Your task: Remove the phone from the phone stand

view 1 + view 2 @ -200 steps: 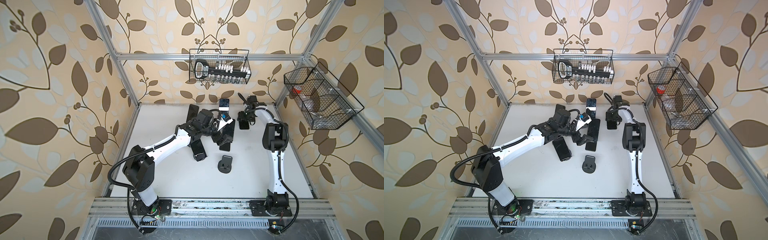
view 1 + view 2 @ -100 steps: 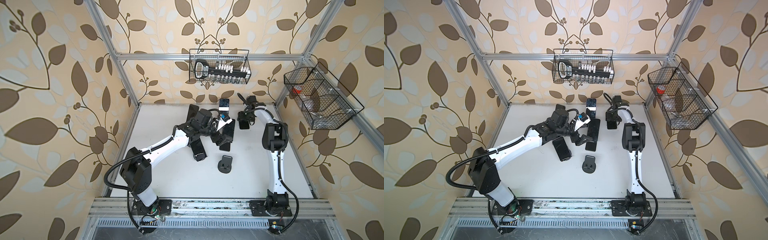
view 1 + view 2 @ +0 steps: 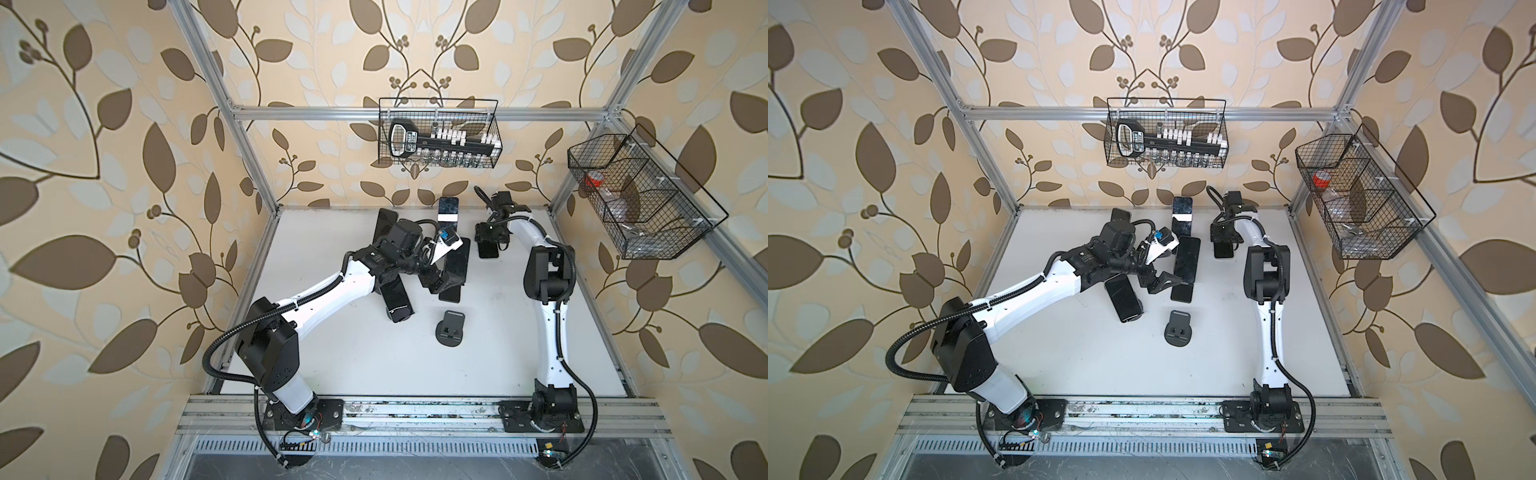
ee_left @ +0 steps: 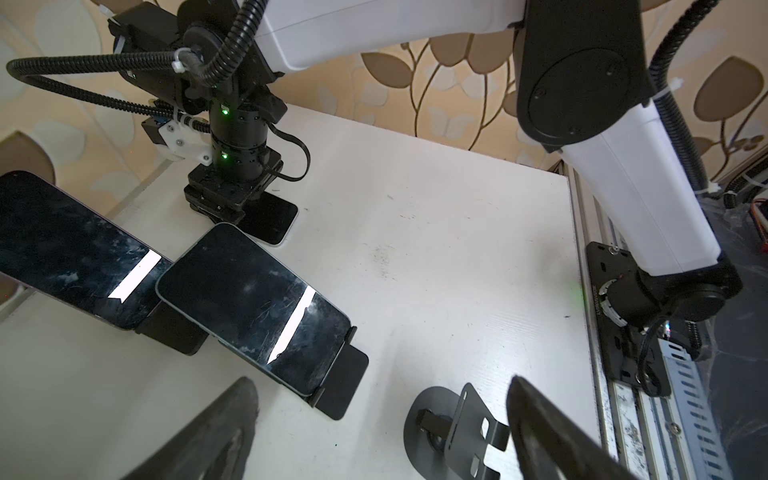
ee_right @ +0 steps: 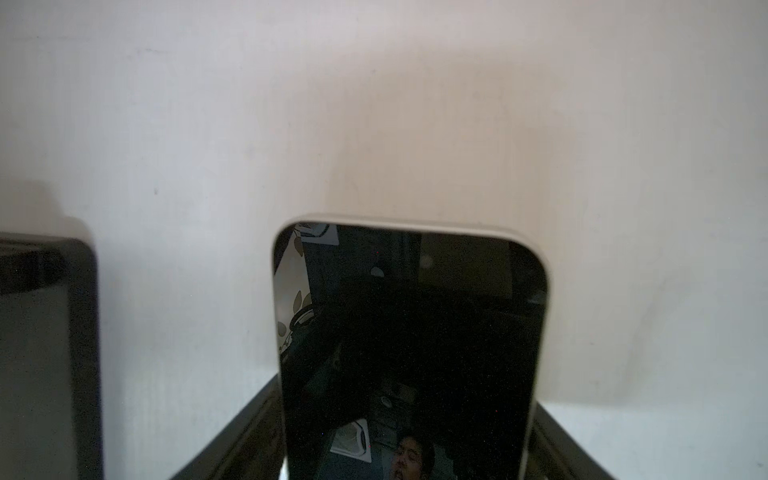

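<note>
Roundabout, leaf-patterned wallpaper (image 3: 104, 166); below, white table (image 3: 374, 365), phone (image 4: 253, 299) on phone stand (image 4: 349, 370).

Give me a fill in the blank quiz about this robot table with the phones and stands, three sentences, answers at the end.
1. The phone stand nearest the front rail is ___.
2. The jaws of the left gripper stand ___.
3. Right below the right gripper is a dark-screened ___.

Missing words: empty; open; phone.
</note>
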